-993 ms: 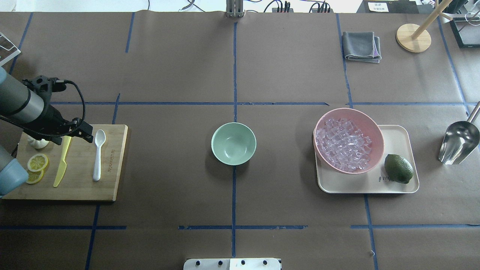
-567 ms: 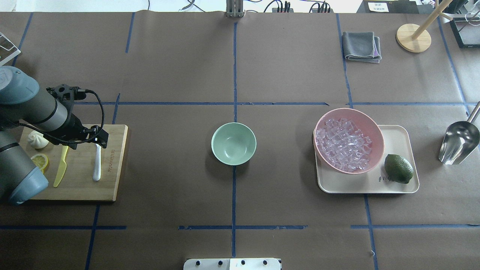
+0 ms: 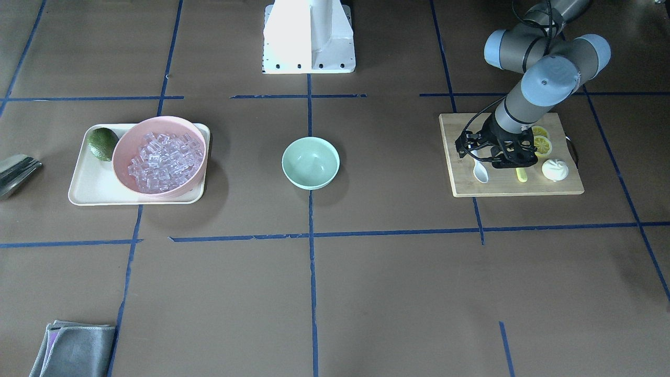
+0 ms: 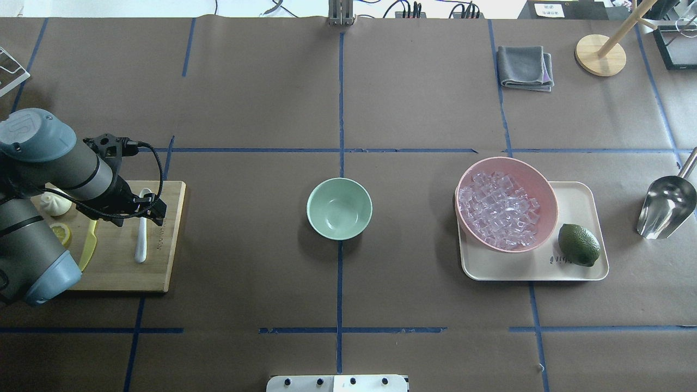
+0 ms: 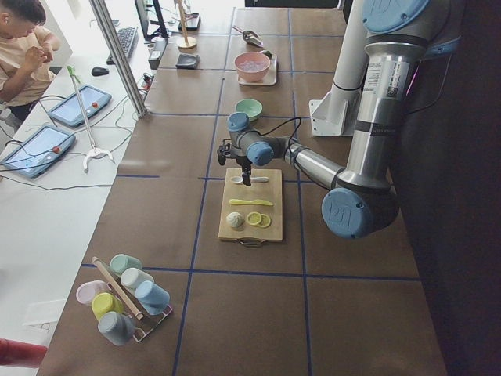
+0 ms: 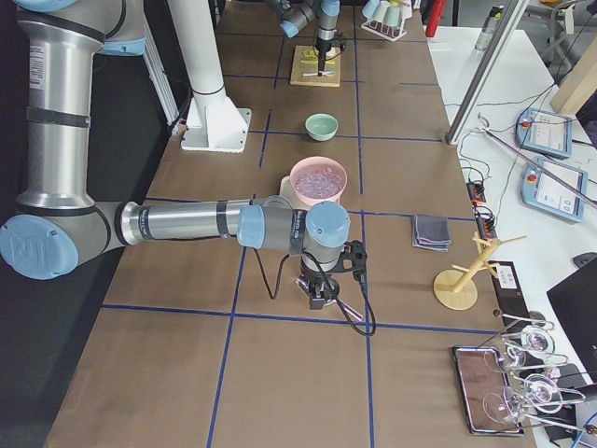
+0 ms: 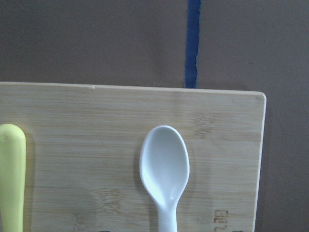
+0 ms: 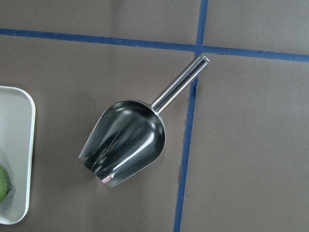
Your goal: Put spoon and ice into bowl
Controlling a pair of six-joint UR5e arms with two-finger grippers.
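Overhead exterior: my left end effector (image 4: 148, 206), spread wide, hovers over the white spoon (image 4: 142, 239) on the cutting board (image 4: 163, 261). Well to its right on the worktop (image 4: 245, 109) sits the mint bowl (image 4: 339, 208); farther right, the ice (image 4: 498, 209) fills a pink bowl (image 4: 539, 182). My right end effector (image 6: 317, 294) hangs above a metal scoop (image 8: 125, 142); it is wide open and empty.

— How is the worktop (image 4: 425, 109) lit?
— Brightly and evenly, seemingly from above. Only soft, short shadows are cast around the bowl (image 4: 339, 208). In the overhead view a strip at 12 o'clock is blown out white.
— Is glare or blur seen?
— Mirror highlights are seen on the steel scoop (image 8: 125, 145). The left wrist view is rendered slightly soft, with a faint sheen on the spoon (image 7: 164, 164).
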